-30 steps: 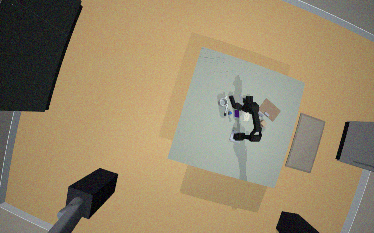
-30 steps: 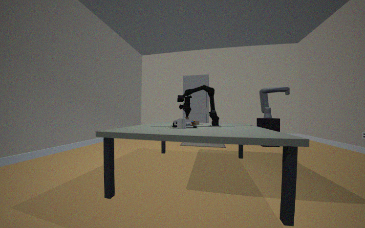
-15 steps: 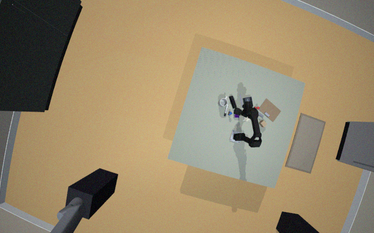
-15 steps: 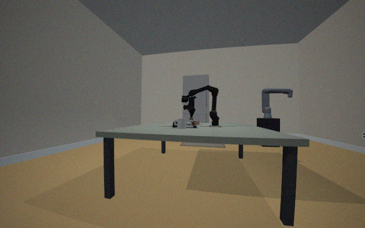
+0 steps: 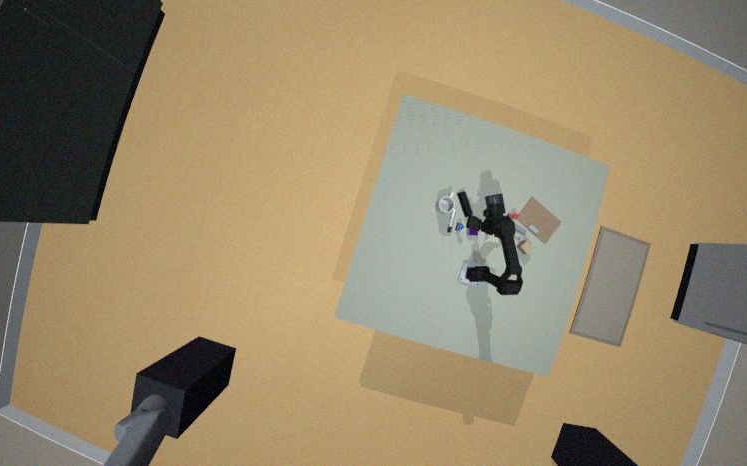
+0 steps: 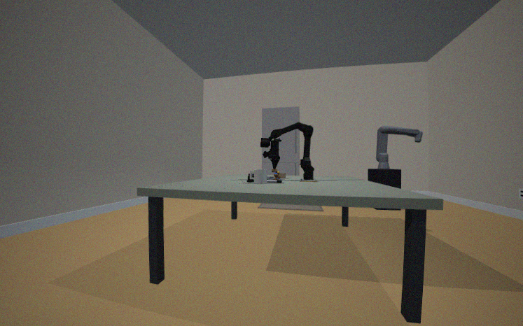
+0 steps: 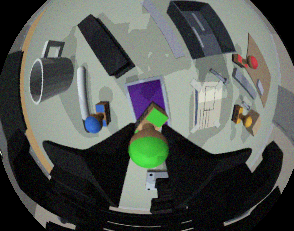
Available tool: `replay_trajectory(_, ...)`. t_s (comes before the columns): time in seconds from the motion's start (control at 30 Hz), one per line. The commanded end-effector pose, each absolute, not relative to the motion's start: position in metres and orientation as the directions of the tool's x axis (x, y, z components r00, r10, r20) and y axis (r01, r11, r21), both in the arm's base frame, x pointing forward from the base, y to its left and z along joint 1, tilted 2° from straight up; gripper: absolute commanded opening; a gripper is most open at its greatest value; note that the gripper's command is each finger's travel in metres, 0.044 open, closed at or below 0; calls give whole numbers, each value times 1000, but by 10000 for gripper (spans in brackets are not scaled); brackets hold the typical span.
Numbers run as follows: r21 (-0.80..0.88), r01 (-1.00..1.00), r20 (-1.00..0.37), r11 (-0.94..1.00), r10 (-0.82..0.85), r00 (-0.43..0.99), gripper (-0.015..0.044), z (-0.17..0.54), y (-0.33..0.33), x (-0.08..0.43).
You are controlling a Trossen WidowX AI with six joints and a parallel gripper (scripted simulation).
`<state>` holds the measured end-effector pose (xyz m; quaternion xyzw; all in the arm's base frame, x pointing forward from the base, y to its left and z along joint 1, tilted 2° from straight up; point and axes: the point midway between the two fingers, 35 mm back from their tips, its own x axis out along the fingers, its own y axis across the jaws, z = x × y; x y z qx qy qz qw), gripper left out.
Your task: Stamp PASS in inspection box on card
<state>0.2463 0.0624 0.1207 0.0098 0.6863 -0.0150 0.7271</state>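
Between my claw's fingers, closed on its wooden neck, sits the green-knobbed stamp (image 7: 148, 149), overlapping the purple ink pad (image 7: 145, 93) in my wrist view. Left stand the blue-knobbed stamp (image 7: 94, 123) and grey mug (image 7: 52, 78); right lies the printed card (image 7: 208, 109), with a black tray (image 7: 200, 30) on its far side.

And here's the black arm (image 5: 509, 248) (image 6: 307, 145), arched high above the bench (image 5: 422, 231) (image 6: 287, 193) — upper links up and over, wrist (image 6: 274, 146) dropping steeply beneath! The tool (image 6: 274, 168) (image 7: 148, 127) points down, its dark fingers closed firmly on a grip — one finger either side.
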Motion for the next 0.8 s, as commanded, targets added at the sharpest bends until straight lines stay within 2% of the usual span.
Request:
replay_trajectory(0.0, -12, 40, -999, 999, -14, 52, 0, 115, 62, 246)
replay_trajectory(0.77, -13, 38, -998, 999, -15, 53, 0, 100, 62, 247)
